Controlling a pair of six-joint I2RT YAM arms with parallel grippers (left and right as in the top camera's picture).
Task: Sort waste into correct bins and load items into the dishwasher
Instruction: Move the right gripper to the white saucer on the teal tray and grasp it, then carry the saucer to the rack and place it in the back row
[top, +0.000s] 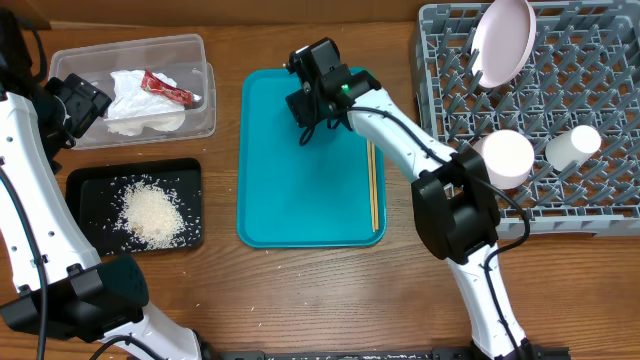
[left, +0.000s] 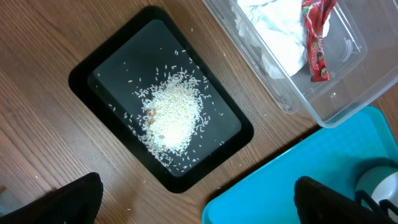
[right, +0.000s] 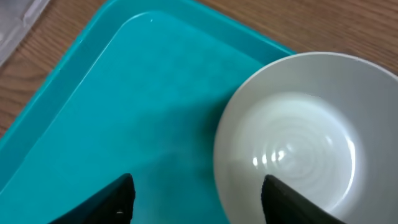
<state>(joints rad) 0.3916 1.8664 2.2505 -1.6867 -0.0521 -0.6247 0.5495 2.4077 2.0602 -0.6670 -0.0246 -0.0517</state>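
The small pale cup stands on the teal tray (top: 300, 200). My right gripper (right: 202, 202) is open, one finger over the cup's inside and one outside its rim; in the overhead view the gripper (top: 312, 100) hides the cup. The chopsticks (top: 374, 185) lie along the tray's right side. The pink plate (top: 503, 40), the bowl (top: 505, 158) and the other cup (top: 573, 147) stand in the grey dish rack (top: 600, 200). The napkin (top: 135, 100) and the red-and-white wrapper (top: 168, 88) lie in the clear tub (top: 200, 125). Rice (top: 152, 212) lies in the black tray (top: 80, 185). My left gripper (left: 202, 205) is open and empty.
The left arm (top: 75, 105) hangs by the clear tub's left end. A few rice grains (left: 186, 31) lie on the wood around the black tray. The dish rack fills the right of the table, close beside the right arm's base (top: 455, 215).
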